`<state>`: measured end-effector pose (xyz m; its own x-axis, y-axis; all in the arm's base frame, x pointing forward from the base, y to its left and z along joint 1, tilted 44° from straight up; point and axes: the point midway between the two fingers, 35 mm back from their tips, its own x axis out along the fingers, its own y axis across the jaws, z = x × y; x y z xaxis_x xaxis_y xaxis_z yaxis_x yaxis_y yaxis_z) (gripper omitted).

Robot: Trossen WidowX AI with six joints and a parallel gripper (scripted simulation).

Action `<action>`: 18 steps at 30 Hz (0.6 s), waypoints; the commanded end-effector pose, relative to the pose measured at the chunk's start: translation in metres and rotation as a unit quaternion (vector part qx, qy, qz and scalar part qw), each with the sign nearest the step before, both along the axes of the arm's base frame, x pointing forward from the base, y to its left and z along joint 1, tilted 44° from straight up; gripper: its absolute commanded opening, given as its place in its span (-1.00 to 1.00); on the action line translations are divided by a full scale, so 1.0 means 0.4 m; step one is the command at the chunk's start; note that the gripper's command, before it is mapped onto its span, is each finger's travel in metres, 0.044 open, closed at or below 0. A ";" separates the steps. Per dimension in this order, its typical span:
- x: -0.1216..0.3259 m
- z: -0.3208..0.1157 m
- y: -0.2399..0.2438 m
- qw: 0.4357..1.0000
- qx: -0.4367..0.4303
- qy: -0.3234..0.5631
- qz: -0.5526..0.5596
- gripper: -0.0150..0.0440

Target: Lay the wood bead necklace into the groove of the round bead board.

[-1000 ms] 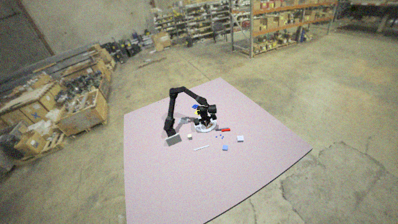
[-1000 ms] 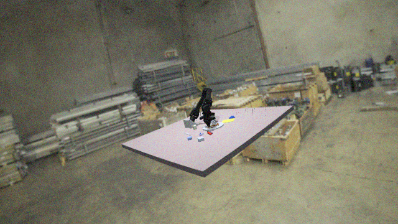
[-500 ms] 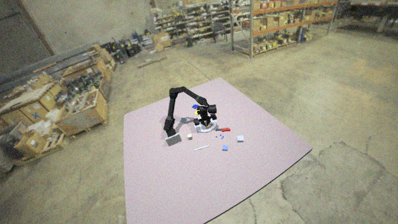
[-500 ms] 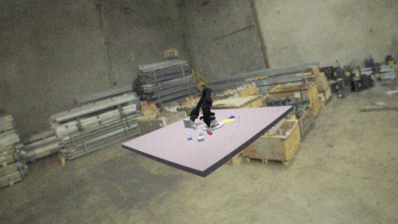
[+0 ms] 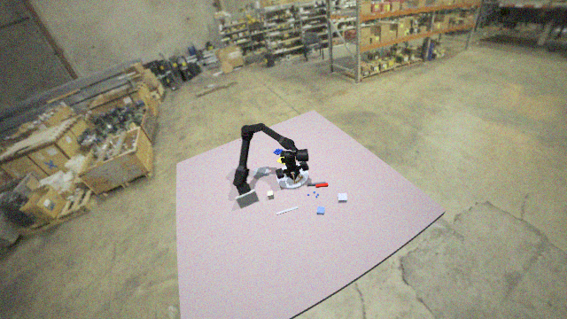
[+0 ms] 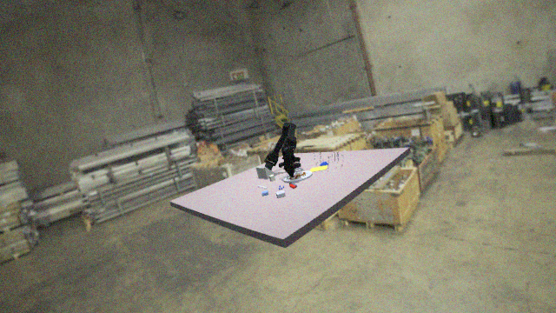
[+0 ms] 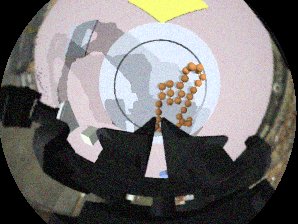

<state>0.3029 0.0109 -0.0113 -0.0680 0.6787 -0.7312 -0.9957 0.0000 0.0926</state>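
Note:
The round bead board (image 5: 288,185) (image 6: 307,176) (image 7: 106,85) is a pale disc with a thin dark ring groove. The wood bead necklace (image 7: 170,93) is a string of orange-brown beads bunched in folds on the board's right half in the wrist view. Most of it lies inside the ring, and its upper right bend comes close to the groove. My gripper (image 5: 293,181) (image 6: 292,176) (image 7: 158,119) is low over the board, at the near side of the ring. Its fingertips are nearly together on the necklace's near end, with a bead showing between them. The fingers hide part of that end.
A yellow object (image 5: 280,159) (image 6: 319,168) (image 7: 167,9) and a blue one (image 5: 278,151) lie beyond the board. Near it are a red-handled tool (image 5: 322,184), a pale cube (image 5: 270,195) (image 7: 90,135), a grey block (image 5: 247,198), a white stick (image 5: 287,210), a blue block (image 5: 321,210) and a whitish block (image 5: 342,198).

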 end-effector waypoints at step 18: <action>-0.053 -0.006 -0.034 1.000 0.002 0.002 -0.002 -0.49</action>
<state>0.2903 0.0004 -0.0108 -0.0656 0.6849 -0.7257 -0.9954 0.0061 0.0958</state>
